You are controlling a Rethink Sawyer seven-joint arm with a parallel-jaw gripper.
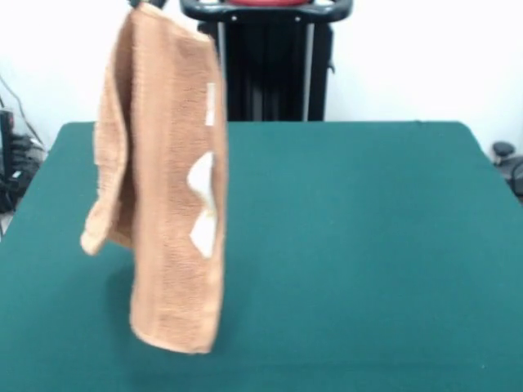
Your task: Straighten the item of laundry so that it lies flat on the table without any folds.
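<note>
The item of laundry [167, 204], an orange-brown terry towel, hangs lengthwise in the air at the left of the front view, folded over on itself along its left side. A small white label [210, 104] shows near its right edge, with white patches lower down. Only a dark tip of my gripper [145, 3] shows at the top edge, where the towel's upper corner is pinched. The towel's lower hem hangs over the near left part of the dark green table [368, 245]; whether it touches the cloth I cannot tell.
Cables and dark equipment [12, 155] sit beyond the table's left edge. A dark object [507, 159] lies off its far right corner. The table's green surface stretches to the right of the towel.
</note>
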